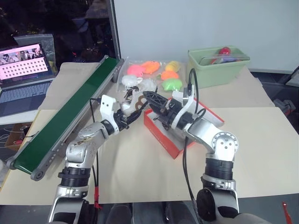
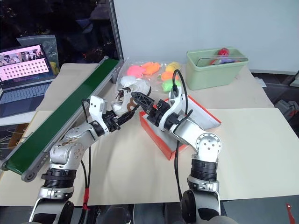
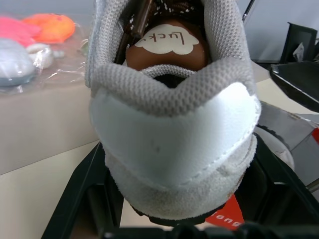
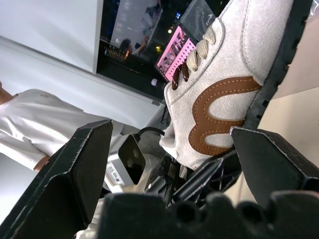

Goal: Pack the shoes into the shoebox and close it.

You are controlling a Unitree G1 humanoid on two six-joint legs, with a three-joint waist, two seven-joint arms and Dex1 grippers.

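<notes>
1. A green conveyor belt [image 1: 70,119] runs along the table's left edge.
2. The left gripper [image 2: 122,112] is clamped on a cream shoe [image 2: 128,99], held in the air just left of the shoebox.
3. The right gripper [image 2: 144,103] stands spread wide, empty, beside that shoe.
4. The red shoebox [image 2: 156,135] sits mid-table.
5. A pale green bin [image 1: 218,67] stands at the far right corner.

Left gripper [image 2: 125,110] clamping cream shoe [image 2: 127,103], right gripper [image 2: 140,100] spread beside it, over red shoebox [image 2: 161,135]
</notes>
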